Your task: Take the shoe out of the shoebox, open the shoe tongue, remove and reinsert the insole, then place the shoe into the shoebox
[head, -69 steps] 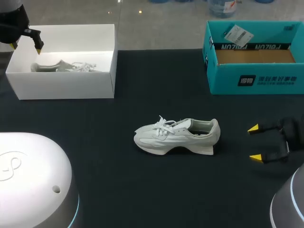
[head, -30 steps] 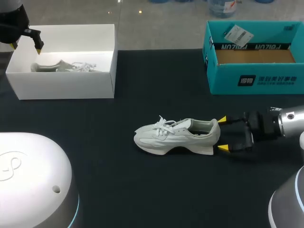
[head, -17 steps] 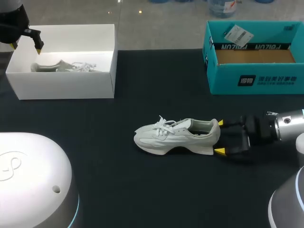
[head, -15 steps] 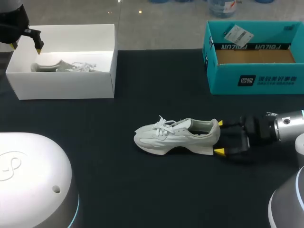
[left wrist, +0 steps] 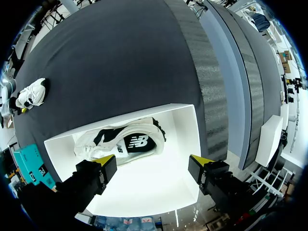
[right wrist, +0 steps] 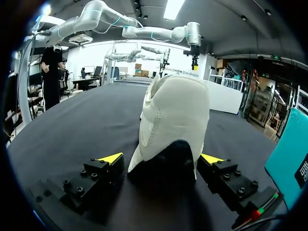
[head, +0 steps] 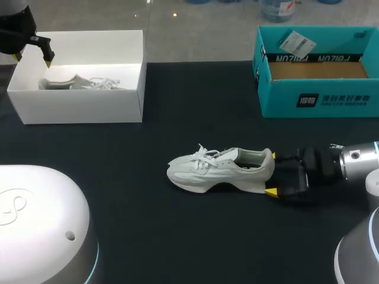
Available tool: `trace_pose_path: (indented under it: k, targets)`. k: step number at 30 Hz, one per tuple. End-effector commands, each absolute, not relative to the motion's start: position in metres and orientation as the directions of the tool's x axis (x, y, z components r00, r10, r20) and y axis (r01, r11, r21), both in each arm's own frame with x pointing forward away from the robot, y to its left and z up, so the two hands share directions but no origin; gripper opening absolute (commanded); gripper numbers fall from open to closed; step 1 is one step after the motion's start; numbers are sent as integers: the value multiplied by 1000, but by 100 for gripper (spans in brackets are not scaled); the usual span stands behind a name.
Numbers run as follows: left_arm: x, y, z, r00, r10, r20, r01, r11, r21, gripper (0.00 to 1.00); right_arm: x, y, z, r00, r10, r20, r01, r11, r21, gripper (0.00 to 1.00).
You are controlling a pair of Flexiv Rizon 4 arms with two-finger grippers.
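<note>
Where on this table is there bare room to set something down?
Bare table lies between the white box and the teal box, and in the wide strip in front of the shoe. It is crowded at the shoe's heel, where the right gripper straddles it.

The left black two-finger gripper with yellow tips (head: 32, 58) hangs at the upper left of the head view, pointing down, fingers spread wide. The silver-wristed right arm (head: 358, 160) enters low from the right edge. Its right black yellow-tipped gripper (head: 272, 173) lies level, pointing toward frame left, fingers parted.
</note>
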State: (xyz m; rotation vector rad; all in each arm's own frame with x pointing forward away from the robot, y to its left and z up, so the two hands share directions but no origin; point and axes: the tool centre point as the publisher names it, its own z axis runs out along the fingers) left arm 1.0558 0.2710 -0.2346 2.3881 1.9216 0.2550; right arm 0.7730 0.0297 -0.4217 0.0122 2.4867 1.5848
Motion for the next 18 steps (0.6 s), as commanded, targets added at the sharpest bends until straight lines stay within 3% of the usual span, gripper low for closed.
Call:
trace_pose_path:
  k: [1, 18]
  targets:
    - [1056, 272, -234, 208, 974, 89, 964, -219, 153, 100, 771, 31, -422, -980, 120, -158, -93, 427, 899, 100]
    - [1056, 272, -234, 208, 974, 89, 964, -219, 153, 100, 787, 43, -419, -986, 100, -130, -78, 413, 907, 100]
